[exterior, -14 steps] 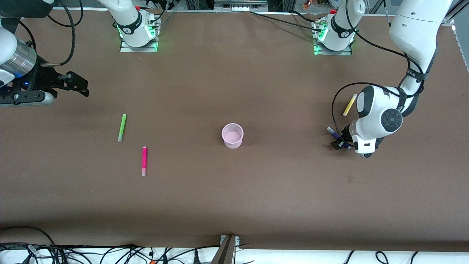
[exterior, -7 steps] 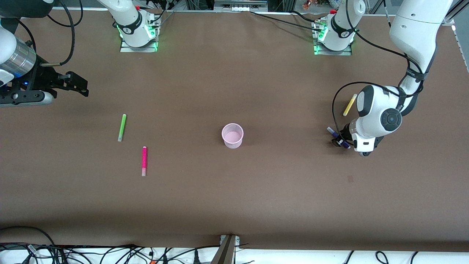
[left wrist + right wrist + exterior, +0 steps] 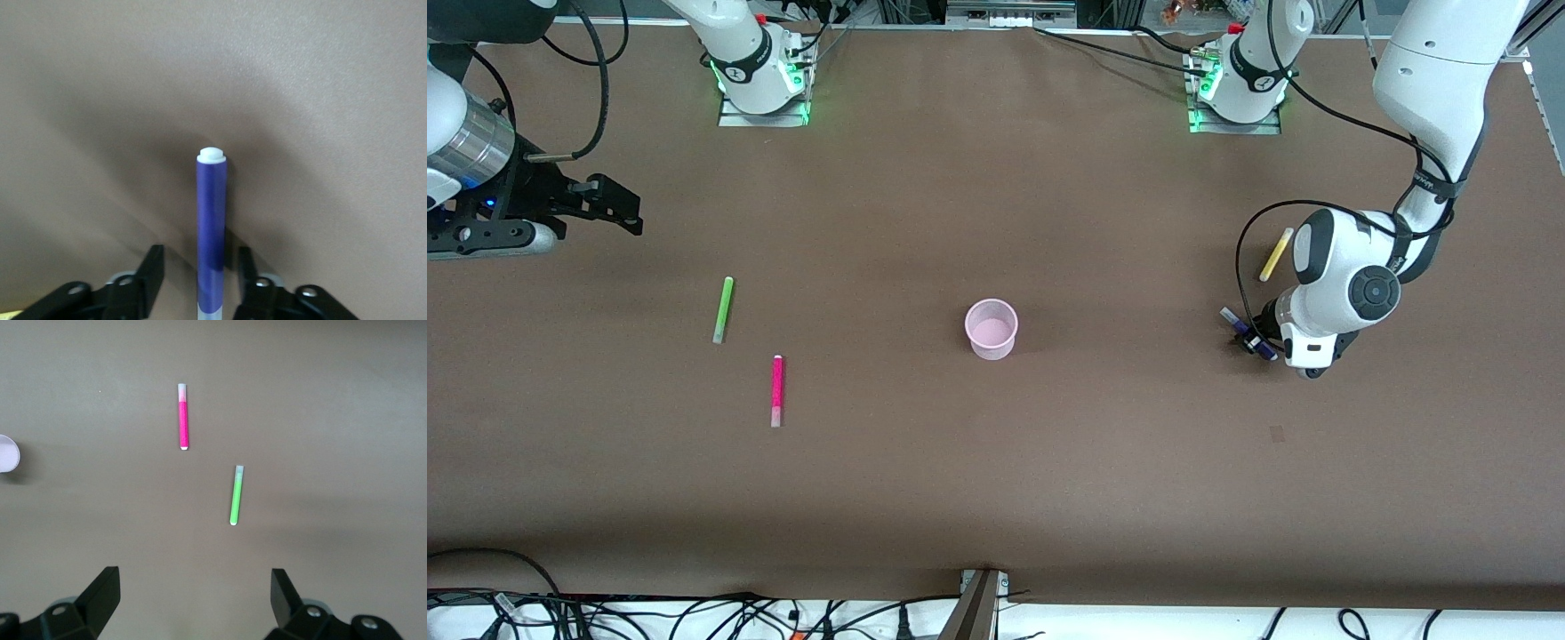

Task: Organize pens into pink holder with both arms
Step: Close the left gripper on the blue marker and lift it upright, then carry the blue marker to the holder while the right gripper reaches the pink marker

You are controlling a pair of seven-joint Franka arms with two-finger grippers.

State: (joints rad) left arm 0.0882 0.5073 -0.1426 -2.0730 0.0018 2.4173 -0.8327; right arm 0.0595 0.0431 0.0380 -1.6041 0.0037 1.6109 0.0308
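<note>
So we've got the left gripper (image 3: 1252,342) down at the counter (image 3: 996,489) near the left arm's end, and the purple pen (image 3: 211,227) runs straight up the middle between its jaws. In the left wrist view there's a sliver of gap on both sides, so the jaws sit partly closed and aren't pinching it. The yellow pen (image 3: 1275,254) lies just beside that arm, farther from the front camera. The pink cup (image 3: 991,328) stands mid-counter. The right gripper (image 3: 609,203) waits over the right arm's end, jaws spread wide and holding nothing, and we see the green pen (image 3: 236,495) and pink pen (image 3: 182,417) flat on the counter, well apart from it.
</note>
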